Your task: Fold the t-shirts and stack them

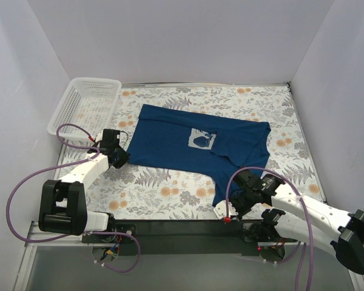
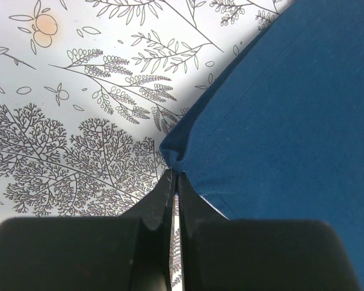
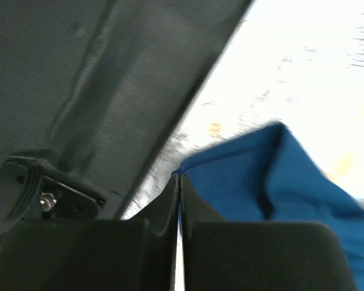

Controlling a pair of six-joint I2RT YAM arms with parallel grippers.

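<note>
Top external view has the shirt (image 1: 170, 136) spread flat in the middle of the table (image 1: 170, 191). Its long axis runs left to right across the arms, the pale print faces up near the centre, and one flap reaches toward the near edge on the right. The left gripper (image 1: 122, 157) sits at the shirt's near left corner, so the cloth lies to its right and beyond it. In the left wrist view its fingers are pressed together with the hem corner nipped at their tips. The right gripper (image 1: 235, 197) is at the near end of the flap, with the cloth lying away from it toward the far side and left. The right wrist view is blurred, but its fingers look closed with blue cloth bunched at the tips, so I judge it has that corner. Each arm is nearest its own end of the near edge, so the coming fold likely turns on carrying both corners together over the long axis toward the far hem. A basket (image 1: 85, 103) stands in the far left corner, apart from the shirt.
</note>
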